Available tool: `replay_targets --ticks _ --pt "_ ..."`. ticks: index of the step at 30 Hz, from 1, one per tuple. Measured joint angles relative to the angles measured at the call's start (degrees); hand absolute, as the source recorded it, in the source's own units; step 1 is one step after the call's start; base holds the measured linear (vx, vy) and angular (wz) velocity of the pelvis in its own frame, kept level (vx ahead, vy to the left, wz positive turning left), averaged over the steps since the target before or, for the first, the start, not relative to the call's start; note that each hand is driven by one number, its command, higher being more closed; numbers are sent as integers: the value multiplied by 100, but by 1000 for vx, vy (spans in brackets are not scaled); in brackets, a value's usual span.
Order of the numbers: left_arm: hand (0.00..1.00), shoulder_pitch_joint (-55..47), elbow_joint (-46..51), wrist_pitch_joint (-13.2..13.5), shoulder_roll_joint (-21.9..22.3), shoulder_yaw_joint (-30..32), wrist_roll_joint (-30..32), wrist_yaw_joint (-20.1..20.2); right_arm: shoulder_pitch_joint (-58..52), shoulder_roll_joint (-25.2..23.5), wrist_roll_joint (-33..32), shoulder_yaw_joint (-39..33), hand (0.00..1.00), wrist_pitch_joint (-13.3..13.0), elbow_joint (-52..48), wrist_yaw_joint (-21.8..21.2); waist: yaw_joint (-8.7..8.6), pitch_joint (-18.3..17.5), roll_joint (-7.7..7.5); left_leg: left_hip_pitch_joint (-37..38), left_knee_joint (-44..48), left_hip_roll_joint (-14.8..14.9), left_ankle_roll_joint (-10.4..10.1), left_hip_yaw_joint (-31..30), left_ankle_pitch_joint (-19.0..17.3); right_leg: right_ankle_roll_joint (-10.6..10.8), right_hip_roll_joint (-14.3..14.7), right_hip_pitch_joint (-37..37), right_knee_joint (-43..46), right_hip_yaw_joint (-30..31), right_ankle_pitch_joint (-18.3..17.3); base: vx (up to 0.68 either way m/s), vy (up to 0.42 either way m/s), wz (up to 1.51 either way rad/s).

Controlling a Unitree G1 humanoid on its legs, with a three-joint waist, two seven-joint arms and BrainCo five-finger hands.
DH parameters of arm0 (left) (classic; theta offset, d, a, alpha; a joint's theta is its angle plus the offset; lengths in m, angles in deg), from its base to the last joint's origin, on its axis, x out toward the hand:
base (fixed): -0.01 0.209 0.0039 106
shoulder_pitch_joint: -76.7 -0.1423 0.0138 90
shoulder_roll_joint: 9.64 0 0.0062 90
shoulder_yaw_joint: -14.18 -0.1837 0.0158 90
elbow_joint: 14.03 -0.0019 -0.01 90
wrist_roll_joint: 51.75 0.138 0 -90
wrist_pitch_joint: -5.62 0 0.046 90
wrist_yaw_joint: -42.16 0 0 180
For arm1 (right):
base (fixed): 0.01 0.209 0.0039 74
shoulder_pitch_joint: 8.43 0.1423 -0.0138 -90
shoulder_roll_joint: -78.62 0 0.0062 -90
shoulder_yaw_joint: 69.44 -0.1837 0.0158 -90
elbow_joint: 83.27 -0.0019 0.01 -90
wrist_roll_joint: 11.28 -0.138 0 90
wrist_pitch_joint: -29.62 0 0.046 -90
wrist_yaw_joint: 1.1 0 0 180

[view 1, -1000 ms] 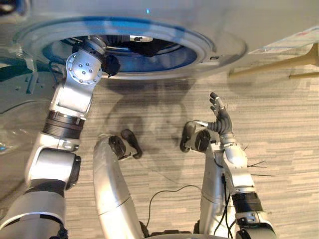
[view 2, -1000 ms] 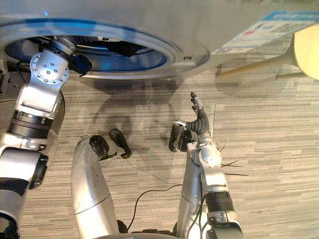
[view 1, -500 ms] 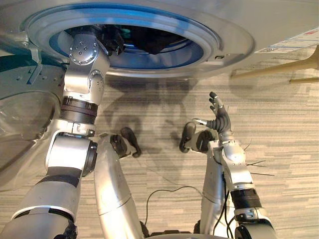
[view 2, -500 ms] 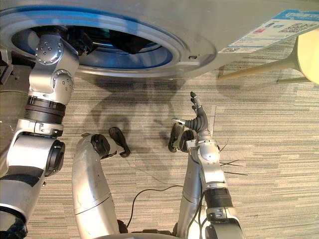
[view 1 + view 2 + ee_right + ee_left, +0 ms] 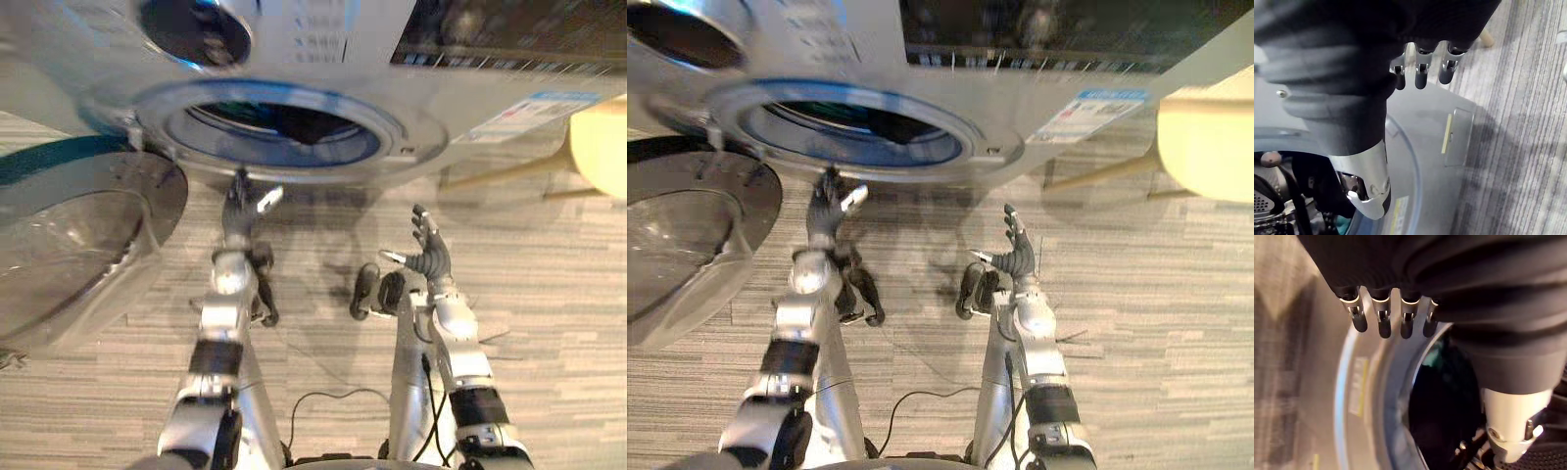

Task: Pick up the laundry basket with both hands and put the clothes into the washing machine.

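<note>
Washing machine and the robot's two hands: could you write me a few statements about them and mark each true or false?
1. The silver washing machine has its round glass door open. True.
2. The left hand reaches inside the drum. False: it is outside, in front of the machine.
3. Dark clothes lie in the drum. True.
4. The right hand grips a basket. False: its fingers are straight and it holds nothing.

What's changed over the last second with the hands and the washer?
The left hand has come back out of the washer drum and is now held open in front of it, holding nothing. The camera has also shifted, so the whole view moved. The right hand stayed raised and open, and the door stayed swung open.
</note>
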Motion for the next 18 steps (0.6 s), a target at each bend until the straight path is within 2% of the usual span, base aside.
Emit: replay_targets --ticks 2,5,7,8,9,11,14,18 --pt "0 -582 -167 289 3 -89 -198 132 -396 4 -184 -1 0 -7 312 48 68 -156 -40 1039 -759 -88 -9 130 227 14 11 1023 -657 -152 101 189 -95 24" --pt "0 -923 -838 466 28 -99 -355 269 -639 -4 -365 0 0 -39 889 66 99 -504 -38 2066 -1771 -176 -43 339 495 89 124 2017 -1638 -270 364 196 -13 6" --pt "0 -1069 -1589 490 32 -90 -315 385 -706 -28 -506 -5 0 -43 1406 119 112 -650 -35 3051 -2649 -210 -52 619 739 184 292 2910 -2550 -266 668 199 54 -23" --pt "0 -1190 -1994 492 41 -92 -189 414 -806 -28 -587 -9 0 -49 1656 149 105 -852 -41 3497 -3180 -285 -52 781 908 226 351 3286 -3071 -248 856 172 54 -15" --pt "0 -1201 -2214 500 49 -84 -96 440 -836 -12 -630 -20 0 -72 1818 149 90 -959 -23 3657 -3438 -344 -68 814 992 247 375 3437 -3328 -255 953 181 56 -11" --pt "0 -1184 -3122 470 46 -79 287 501 -798 131 -710 -72 0 -101 2671 147 24 -1273 56 4294 -4561 -590 -52 965 1449 353 464 4018 -4406 -266 1409 210 71 -5" --pt "0 -1223 -3568 407 10 -37 832 491 -806 189 -741 -214 0 -87 3260 144 -45 -1378 190 5028 -5565 -778 -50 1113 1872 417 597 4757 -5484 -272 1917 179 71 -8" --pt "0 -1267 -3680 368 -59 5 1128 468 -836 237 -758 -315 0 -85 3608 143 -67 -1502 259 5670 -5972 -893 -65 1297 1939 494 707 5448 -6229 -157 2222 101 58 -18"
